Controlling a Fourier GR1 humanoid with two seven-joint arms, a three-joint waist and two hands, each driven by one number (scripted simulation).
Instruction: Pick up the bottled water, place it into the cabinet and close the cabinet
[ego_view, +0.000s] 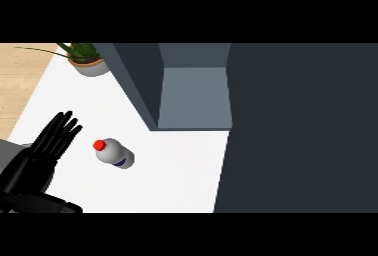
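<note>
A small bottle (115, 153) of water with a white body, a red cap and a dark band on its label sits on the white counter (177, 170) below me. Its cap points toward the upper left. Nothing touches it.

Just to its left is my left hand (46, 150), black, coming in from the lower left corner. My fingers (63, 127) are straight and slightly spread, pointing up and away from me, holding nothing. There is a clear gap of counter between them and the bottle.

Up and to the right of the bottle stands the cabinet (192, 95). It is open, and I can see its grey inside. Its dark door (303, 130) fills the right side of my view.

In the far upper left corner of the counter sits a potted plant (87, 60) with green leaves in a pale pot.
</note>
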